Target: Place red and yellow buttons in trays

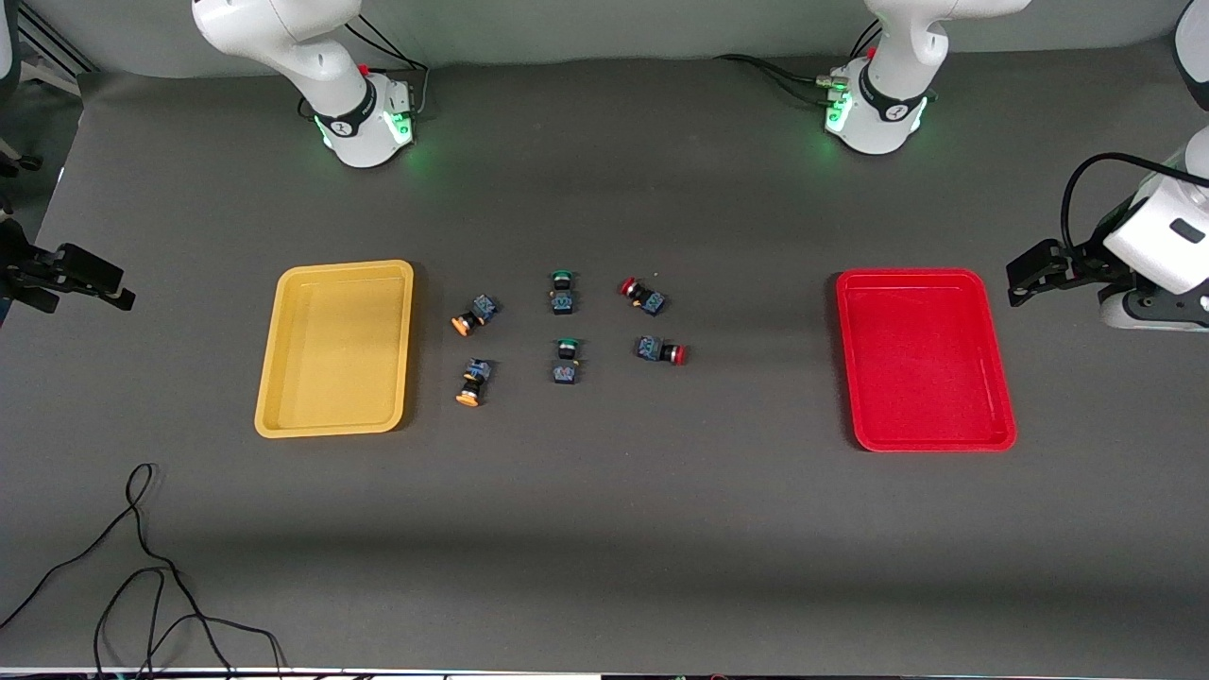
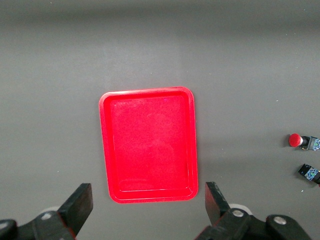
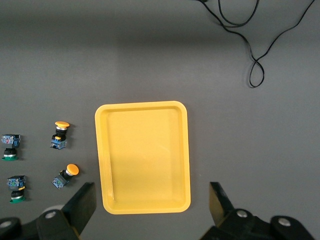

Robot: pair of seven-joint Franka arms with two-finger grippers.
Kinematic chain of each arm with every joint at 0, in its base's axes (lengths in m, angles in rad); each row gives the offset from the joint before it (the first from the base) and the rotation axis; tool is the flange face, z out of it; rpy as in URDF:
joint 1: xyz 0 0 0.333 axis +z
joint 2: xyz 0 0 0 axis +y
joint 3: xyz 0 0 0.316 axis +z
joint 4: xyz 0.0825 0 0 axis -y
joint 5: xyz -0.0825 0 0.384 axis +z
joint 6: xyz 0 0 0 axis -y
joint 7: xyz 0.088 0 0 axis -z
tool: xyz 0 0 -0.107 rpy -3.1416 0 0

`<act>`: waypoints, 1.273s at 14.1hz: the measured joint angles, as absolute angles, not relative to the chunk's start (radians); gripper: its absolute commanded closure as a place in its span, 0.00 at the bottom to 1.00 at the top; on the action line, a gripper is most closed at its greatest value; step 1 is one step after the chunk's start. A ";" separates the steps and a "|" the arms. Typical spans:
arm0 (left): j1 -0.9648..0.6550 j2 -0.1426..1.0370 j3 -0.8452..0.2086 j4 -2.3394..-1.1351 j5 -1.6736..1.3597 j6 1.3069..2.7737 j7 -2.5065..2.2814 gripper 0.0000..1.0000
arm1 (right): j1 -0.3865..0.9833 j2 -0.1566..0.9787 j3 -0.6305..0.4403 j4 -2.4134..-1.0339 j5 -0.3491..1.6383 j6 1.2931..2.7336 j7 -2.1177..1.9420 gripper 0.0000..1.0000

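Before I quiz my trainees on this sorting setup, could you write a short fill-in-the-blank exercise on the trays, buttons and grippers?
1. Both trays, the yellow tray and the red tray, hold ____ buttons.
2. The two orange-capped buttons lie beside the ____ tray.
3. The green-capped buttons number ____.
4. The left gripper and the right gripper both stand ____.

Missing words: no; yellow; two; open
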State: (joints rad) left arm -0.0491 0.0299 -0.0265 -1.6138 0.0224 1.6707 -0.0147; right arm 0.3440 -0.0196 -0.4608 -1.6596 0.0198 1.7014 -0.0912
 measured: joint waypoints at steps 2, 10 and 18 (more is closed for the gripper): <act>-0.049 0.030 -0.026 -1.614 0.022 1.671 -0.015 0.00 | 0.344 -0.019 -0.461 -1.657 0.020 1.700 -0.087 0.00; -0.049 0.030 -0.026 -1.614 0.022 1.671 -0.015 0.00 | 0.345 -0.014 -0.458 -1.648 0.020 1.646 -0.084 0.00; -0.050 0.029 -0.026 -1.613 0.022 1.678 -0.015 0.00 | 0.535 0.069 -0.449 -1.660 0.071 1.647 0.212 0.00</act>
State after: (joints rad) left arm -0.0499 0.0294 -0.0264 -1.6132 0.0218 1.6780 -0.0153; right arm 0.5349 0.0686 -0.4490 -1.6602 0.0706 1.6471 0.2118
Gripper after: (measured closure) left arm 0.000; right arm 0.000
